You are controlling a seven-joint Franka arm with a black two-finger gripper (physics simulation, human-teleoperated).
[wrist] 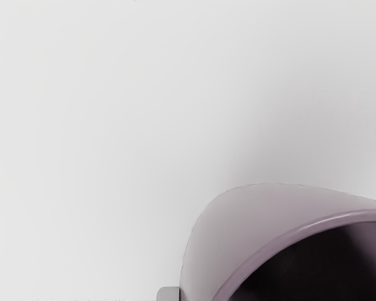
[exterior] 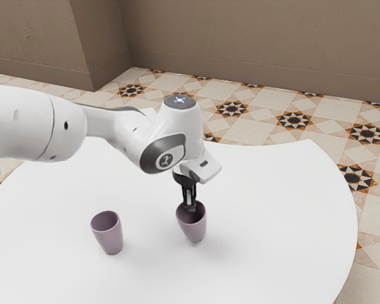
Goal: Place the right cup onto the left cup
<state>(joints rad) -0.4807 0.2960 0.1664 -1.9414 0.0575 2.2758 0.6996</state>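
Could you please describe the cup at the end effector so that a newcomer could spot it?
Find the white, curved-edged table. The tapered mauve cup meant is the one nearer the exterior view's right. Unlike its matching neighbour, it has the end effector at its rim.

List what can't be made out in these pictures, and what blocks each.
- Whether the gripper holds the cup: exterior view, too small and dark.
- Part of that cup: wrist view, cut off by lower and right edges.
- Inside bottom of the other cup: exterior view, hidden by its wall.
- Base of the arm: exterior view, cut off at left.
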